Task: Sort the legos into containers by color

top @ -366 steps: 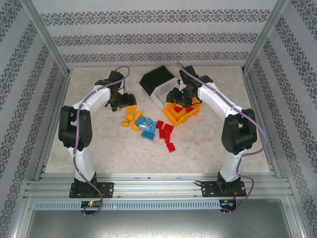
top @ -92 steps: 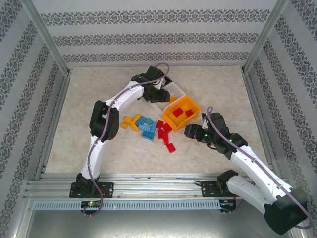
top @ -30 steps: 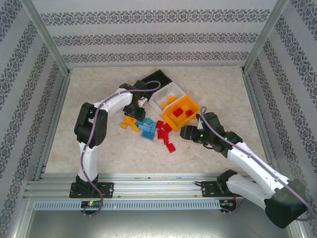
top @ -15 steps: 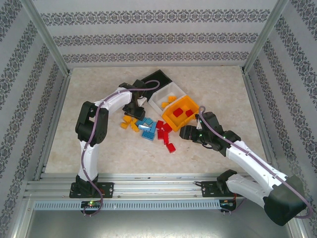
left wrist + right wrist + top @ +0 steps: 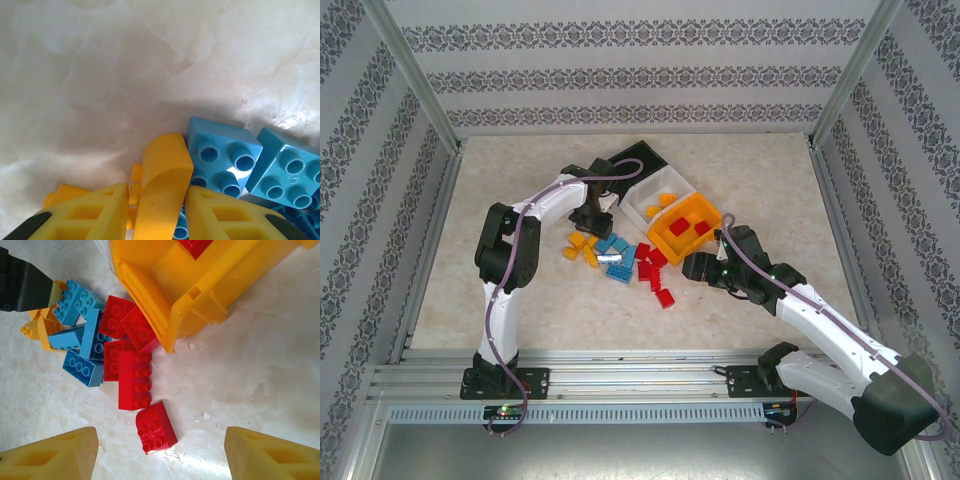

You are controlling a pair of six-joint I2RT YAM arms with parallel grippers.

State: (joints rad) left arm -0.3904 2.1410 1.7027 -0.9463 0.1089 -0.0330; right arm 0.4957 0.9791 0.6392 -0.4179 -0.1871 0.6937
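Loose legos lie mid-table: yellow ones, blue ones, red ones. My left gripper is down at the pile's far edge. In the left wrist view its yellow fingers press either side of a curved yellow lego, shut on it, with blue legos right beside. My right gripper hangs open over a small curved red lego. The containers stand behind: black, white with yellow legos inside, orange holding red ones.
In the right wrist view the orange bin's front corner overhangs the red legos. Bare marble table lies left of and in front of the pile. Patterned walls and metal posts enclose the table.
My left gripper's fingers have narrowed onto the curved yellow lego at the pile's edge. The right arm has moved aside and stays open.
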